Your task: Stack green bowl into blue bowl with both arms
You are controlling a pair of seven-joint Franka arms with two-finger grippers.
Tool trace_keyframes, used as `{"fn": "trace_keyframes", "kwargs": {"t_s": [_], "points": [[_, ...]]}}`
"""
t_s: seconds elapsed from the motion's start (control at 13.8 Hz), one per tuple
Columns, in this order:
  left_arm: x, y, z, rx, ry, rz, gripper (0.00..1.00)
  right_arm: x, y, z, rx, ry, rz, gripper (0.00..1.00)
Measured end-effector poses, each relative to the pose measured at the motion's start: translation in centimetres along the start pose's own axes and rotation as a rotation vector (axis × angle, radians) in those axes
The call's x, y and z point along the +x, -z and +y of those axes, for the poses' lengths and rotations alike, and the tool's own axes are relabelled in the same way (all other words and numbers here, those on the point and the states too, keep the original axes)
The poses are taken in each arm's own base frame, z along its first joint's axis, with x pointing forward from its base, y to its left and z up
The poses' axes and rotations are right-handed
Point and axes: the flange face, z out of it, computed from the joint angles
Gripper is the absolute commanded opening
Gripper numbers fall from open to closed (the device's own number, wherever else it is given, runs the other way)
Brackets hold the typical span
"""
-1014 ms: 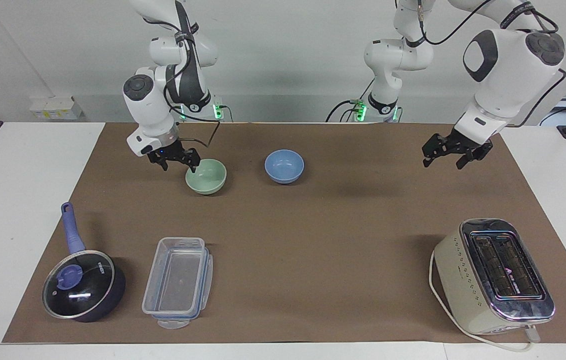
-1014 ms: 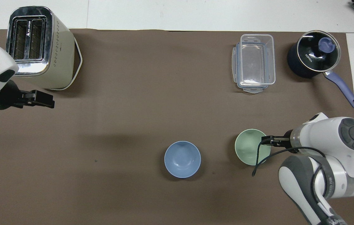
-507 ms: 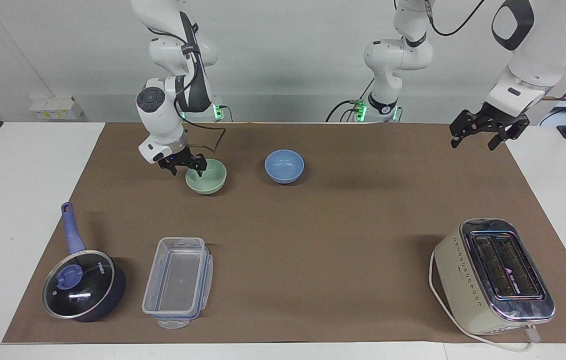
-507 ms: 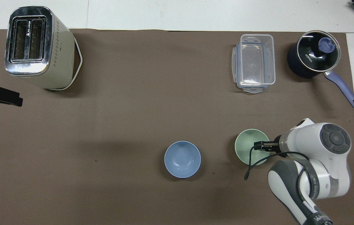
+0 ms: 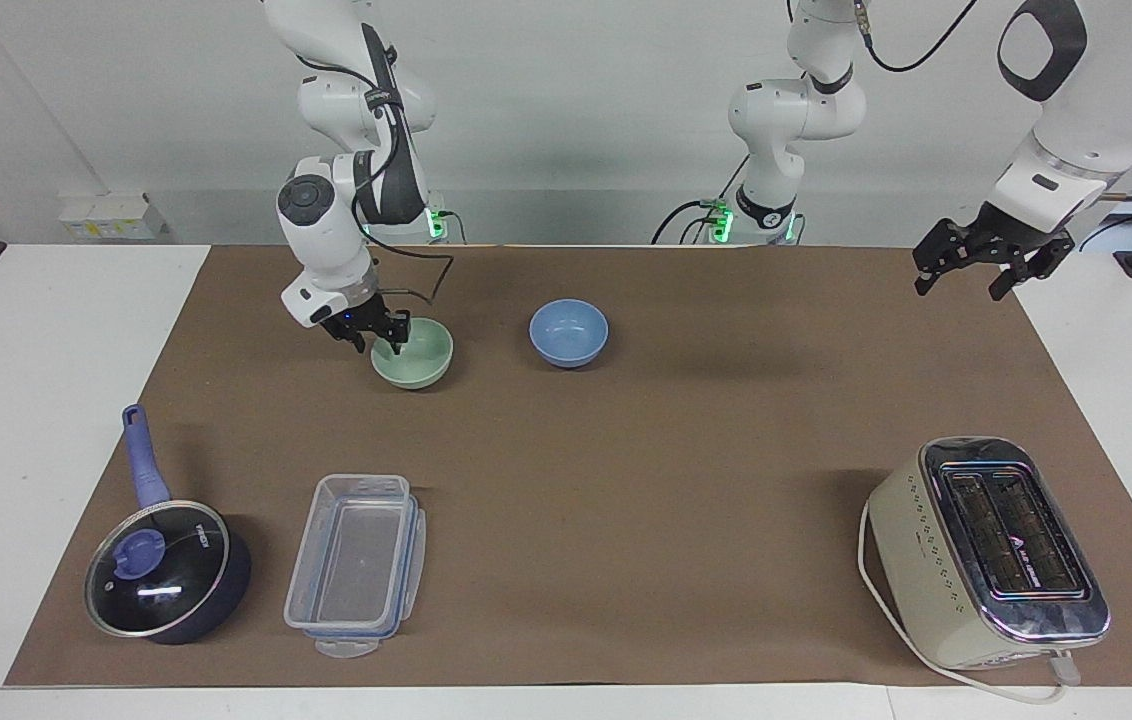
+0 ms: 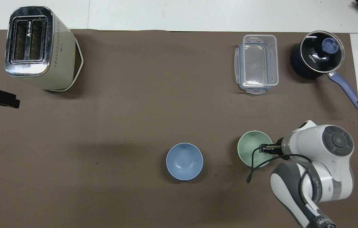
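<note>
The right gripper (image 5: 378,336) stood at the rim of the green bowl (image 5: 416,356), its jaws astride that rim and not clearly clenched. The blue bowl (image 5: 569,331) lay beside it on the bench. The left gripper (image 5: 966,268) waited released, well apart.

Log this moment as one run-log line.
phase: grasping | right end effector: at green bowl rim | left end effector: open, raised, waiting | blue bowl: on mat, empty | stack: not done
</note>
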Motion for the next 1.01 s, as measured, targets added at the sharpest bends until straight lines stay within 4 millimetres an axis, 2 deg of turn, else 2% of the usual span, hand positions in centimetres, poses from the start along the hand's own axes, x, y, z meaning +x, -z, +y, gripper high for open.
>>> {"fn": "trace_keyframes", "kwargs": {"t_s": [0.07,0.29,0.51,0.65,0.72,0.87,1.01], "points": [[0.0,0.0,-0.1,0.0,0.001,0.0,1.0,0.0,0.0,0.0,0.0,0.0,0.0,0.0],[0.0,0.0,-0.3,0.0,0.006,0.0,1.0,0.1,0.2,0.0,0.002,-0.001,0.006,0.0],[-0.1,0.0,-0.4,0.0,0.007,0.0,1.0,0.4,2.0,-0.3,0.011,-0.003,0.029,0.0],[-0.1,0.0,-0.4,0.0,0.007,0.0,1.0,0.6,3.9,-0.8,0.011,0.006,0.025,0.0],[-0.1,0.0,-0.4,0.0,0.007,0.0,1.0,0.6,5.2,-1.6,0.024,0.012,0.023,0.0],[-0.1,0.0,-0.4,0.0,0.007,0.0,1.0,0.3,7.9,-4.8,0.08,0.014,0.015,0.0],[-0.1,0.0,-0.4,0.0,0.007,0.0,1.0,-0.4,9.2,-8.5,0.094,0.005,0.024,0.0]]}}
